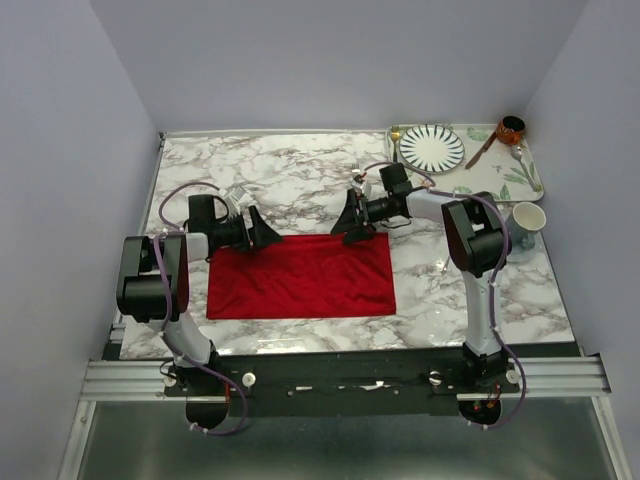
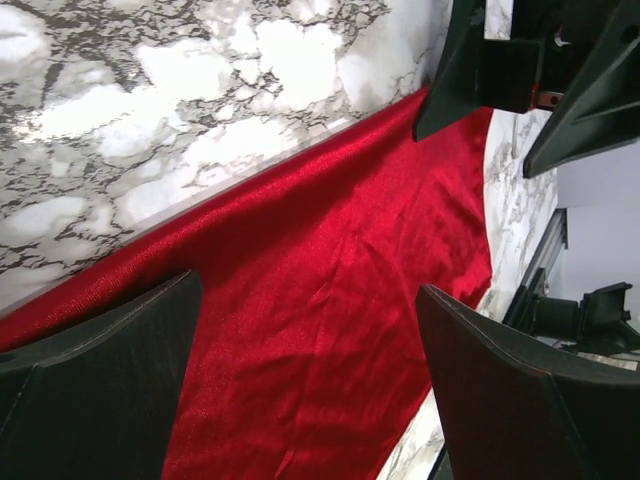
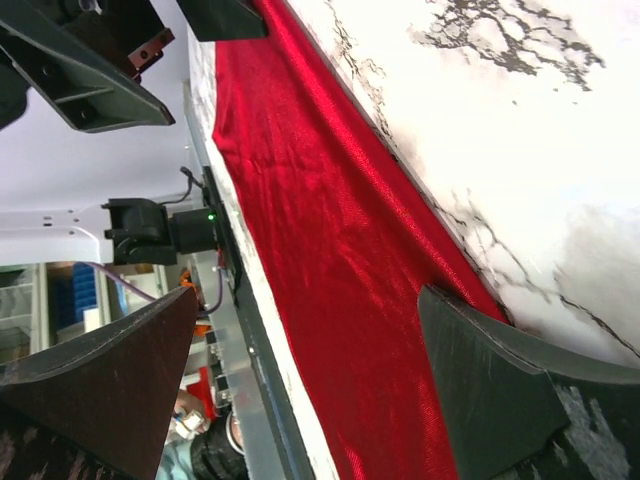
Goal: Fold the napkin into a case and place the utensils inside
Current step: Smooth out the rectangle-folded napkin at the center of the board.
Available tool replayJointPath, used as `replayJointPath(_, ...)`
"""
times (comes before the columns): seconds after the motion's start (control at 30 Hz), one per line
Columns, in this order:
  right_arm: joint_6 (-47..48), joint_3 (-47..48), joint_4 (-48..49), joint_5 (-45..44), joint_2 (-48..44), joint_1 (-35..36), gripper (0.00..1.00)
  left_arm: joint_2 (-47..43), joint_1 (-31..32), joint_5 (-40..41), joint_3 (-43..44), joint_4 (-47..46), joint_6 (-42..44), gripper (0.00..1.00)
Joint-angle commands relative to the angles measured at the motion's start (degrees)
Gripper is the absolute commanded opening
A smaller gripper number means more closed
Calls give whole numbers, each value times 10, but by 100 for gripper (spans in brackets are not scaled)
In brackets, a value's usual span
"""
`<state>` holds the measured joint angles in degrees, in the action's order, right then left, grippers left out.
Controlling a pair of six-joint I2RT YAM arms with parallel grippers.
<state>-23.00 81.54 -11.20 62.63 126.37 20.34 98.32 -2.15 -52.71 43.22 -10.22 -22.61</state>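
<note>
The deep-red napkin (image 1: 300, 277) lies flat on the marble table as a wide rectangle, lightly creased. My left gripper (image 1: 263, 233) hovers at its far left edge, open, nothing between its fingers; the left wrist view shows the napkin (image 2: 320, 290) below the spread gripper (image 2: 310, 350). My right gripper (image 1: 351, 221) hovers open over the far right edge, and the right wrist view shows the napkin (image 3: 340, 250) under that gripper (image 3: 310, 370). A slim silver utensil (image 1: 518, 156) lies on the tray at the back right. No case shape shows.
The patterned tray (image 1: 535, 180) holds a striped plate (image 1: 431, 148), a brown wooden utensil (image 1: 480, 151), a gold spoon (image 1: 395, 135) and a small brown pot (image 1: 511, 128). A white cup (image 1: 528, 218) stands by the right arm. Walls enclose the table.
</note>
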Motion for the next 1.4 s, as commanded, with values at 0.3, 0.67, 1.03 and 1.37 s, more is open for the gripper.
replayJointPath(0.3, -49, -5, 35, 56, -36, -7, 100, 17, 20, -71, -5, -247, -218, 99)
replayJointPath(0.67, -189, 11, 148, 32, 8, 35, 100, 96, 36, -14, 3, -257, -251, 99)
replayJointPath(1.03, -192, -4, 125, -2, 63, 8, 100, 116, 26, -31, -8, -227, -228, 99)
replayJointPath(1.37, -186, -7, 95, -2, 74, -12, 100, 102, -83, -104, -13, -170, -168, 99)
